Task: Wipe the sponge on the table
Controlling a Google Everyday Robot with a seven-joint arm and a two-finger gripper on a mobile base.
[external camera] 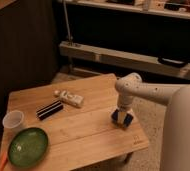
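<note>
My end effector [122, 114] stands upright near the right edge of the counter [88, 131], clamped on the sponge [129, 119]. The sponge's blue shows on either side of it, down on the wood. To wipe well, I judge I need an even downward press with the sponge flat. Strokes should run across the bare planks, stopping short of the edge and staying clear of the striped bar [49, 109] and the packet [70, 98].
</note>
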